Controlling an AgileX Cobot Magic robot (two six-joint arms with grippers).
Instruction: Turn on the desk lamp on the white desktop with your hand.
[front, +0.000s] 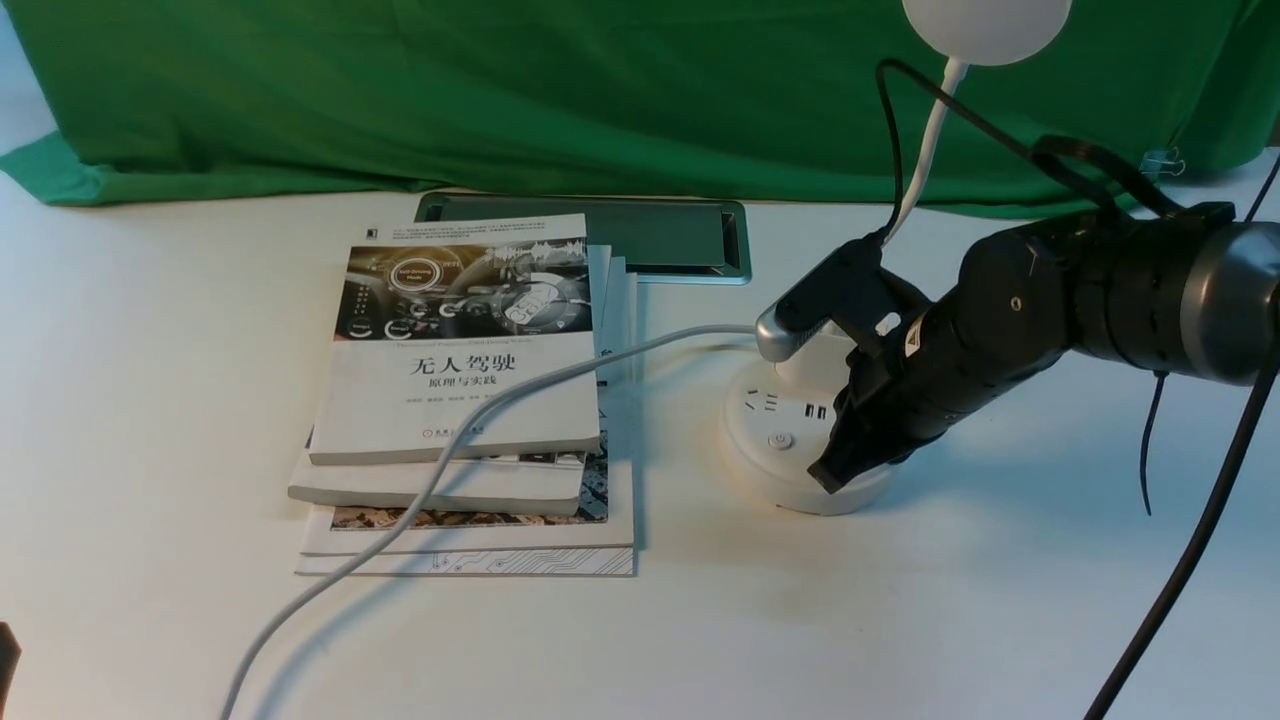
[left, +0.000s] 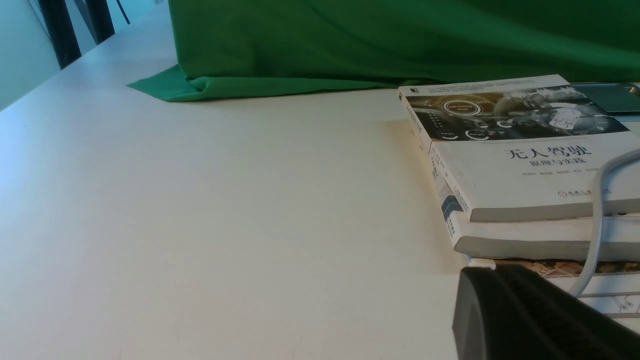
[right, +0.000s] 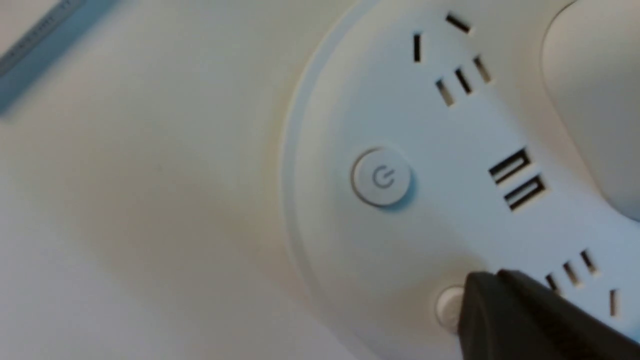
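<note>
Cord (front: 425, 485): lies across the books (front: 460, 400).
Right gripper (front: 826, 480): pinched closed, tip over the desk lamp (front: 770, 452) base's small button (right: 446, 306).
Left gripper (left: 482, 292): it's closed.

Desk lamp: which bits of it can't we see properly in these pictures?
Lamp head: front view, cut off by the top edge.
Second button: right wrist view, partly covered by the right gripper.
Base, right side: front view, hidden behind that gripper.
Whether the button is pressed: cannot tell.
</note>
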